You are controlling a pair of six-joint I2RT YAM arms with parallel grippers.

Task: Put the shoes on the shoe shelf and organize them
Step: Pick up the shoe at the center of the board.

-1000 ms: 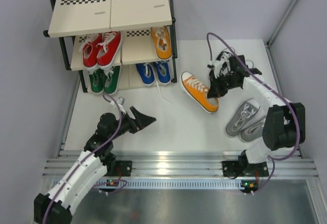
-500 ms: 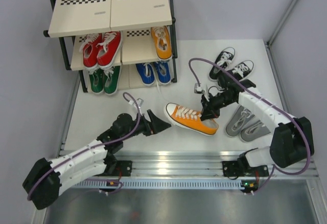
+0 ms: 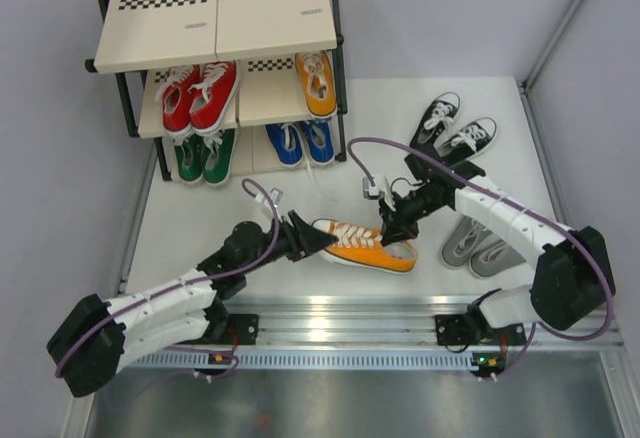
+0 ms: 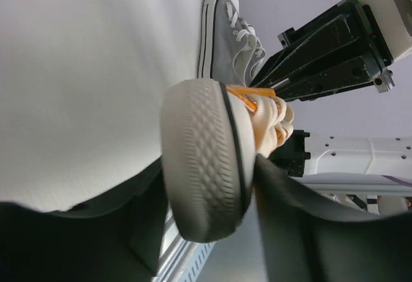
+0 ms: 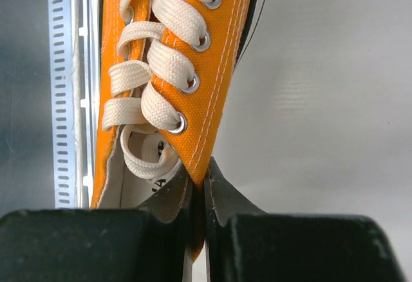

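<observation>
An orange shoe hangs low over the table's front middle, lying across between both arms. My right gripper is shut on its heel-side collar; in the right wrist view the orange canvas is pinched between the closed fingers. My left gripper has its fingers against both sides of the white toe cap. The shoe shelf stands at the back left. It holds a red pair, a second orange shoe, a green pair and a blue pair.
A black pair lies at the back right of the table. A grey pair lies at the right, under my right arm; one grey shoe shows past the toe cap. The metal rail runs along the front edge.
My right gripper carried the orange shoe left and toward the front. My left arm reached right to meet it, and its fingers narrowed onto the toe cap.
</observation>
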